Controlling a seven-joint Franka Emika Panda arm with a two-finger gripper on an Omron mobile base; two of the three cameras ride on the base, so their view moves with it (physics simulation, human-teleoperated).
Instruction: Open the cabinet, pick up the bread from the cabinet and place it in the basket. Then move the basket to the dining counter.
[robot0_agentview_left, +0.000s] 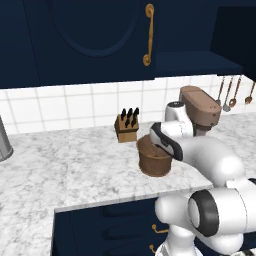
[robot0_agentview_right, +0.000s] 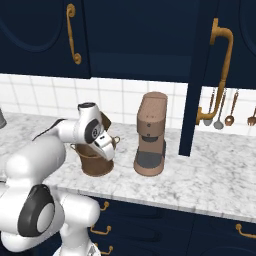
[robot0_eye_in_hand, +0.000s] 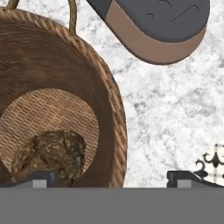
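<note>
The gripper (robot0_eye_in_hand: 109, 178) is hovering wide and holding nothing above the basket (robot0_eye_in_hand: 114, 113), which is standing on the tabletop (robot0_eye_in_hand: 175, 113). The bread (robot0_eye_in_hand: 50, 155) is lying inside.

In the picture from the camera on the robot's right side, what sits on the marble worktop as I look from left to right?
The basket, partly behind the robot's arm, then the brown coffee machine, then the open cabinet door hanging in front of the worktop, then the utensils hanging on the tiled wall.
</note>
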